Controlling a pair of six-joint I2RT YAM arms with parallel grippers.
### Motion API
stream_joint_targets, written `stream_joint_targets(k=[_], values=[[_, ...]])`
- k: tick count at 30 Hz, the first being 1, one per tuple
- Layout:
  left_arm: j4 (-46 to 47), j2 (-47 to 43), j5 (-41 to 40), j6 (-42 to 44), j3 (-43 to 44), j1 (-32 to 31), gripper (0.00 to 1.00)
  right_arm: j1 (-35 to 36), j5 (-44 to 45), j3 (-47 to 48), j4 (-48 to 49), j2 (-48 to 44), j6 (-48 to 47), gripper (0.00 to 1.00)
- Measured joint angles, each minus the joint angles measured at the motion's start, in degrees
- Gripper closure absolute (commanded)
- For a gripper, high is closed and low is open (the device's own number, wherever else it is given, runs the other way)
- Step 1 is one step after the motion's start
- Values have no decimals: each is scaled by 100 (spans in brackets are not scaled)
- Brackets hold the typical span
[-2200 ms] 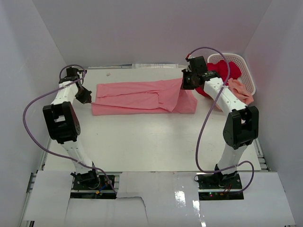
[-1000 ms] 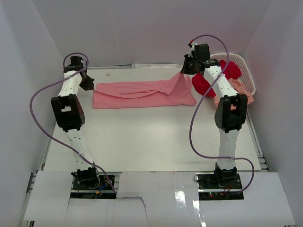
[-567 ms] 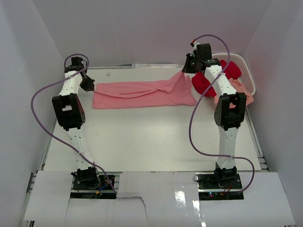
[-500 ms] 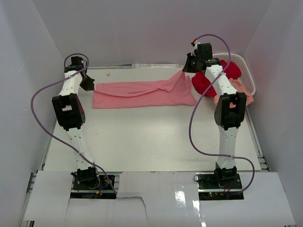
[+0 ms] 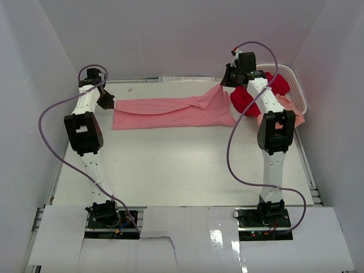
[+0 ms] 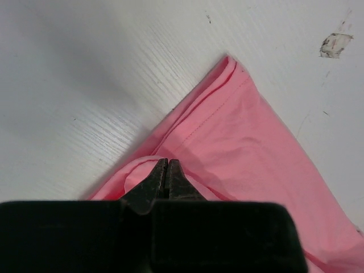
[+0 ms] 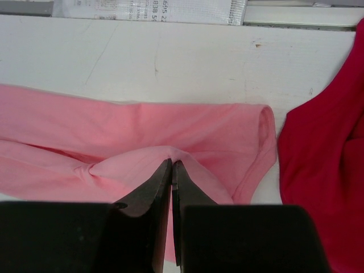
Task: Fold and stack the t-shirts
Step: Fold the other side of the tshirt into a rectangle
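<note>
Fabric of the pink t-shirt (image 5: pixel 170 112) looks light and limp. It lies stretched between the jaws; left gripper (image 6: pixel 166 164) and right gripper (image 7: pixel 172 165) each clamp a fold at opposite ends, sensible holds.

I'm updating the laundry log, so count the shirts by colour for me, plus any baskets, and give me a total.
medium pink cotton t-shirt: 1
deep red cotton t-shirt: 1
pale peach cotton t-shirt: 1
white perforated plastic basket: 1
Total: 4
</note>
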Motion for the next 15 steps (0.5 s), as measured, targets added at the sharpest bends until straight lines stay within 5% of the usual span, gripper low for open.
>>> stream_joint_targets(k=[10, 15], values=[[-20, 234, -4, -46, 90, 4, 100, -39, -61, 107, 160, 348, 31, 92], [-15, 280, 0, -149, 251, 28, 100, -85, -61, 107, 339, 382, 107, 80]])
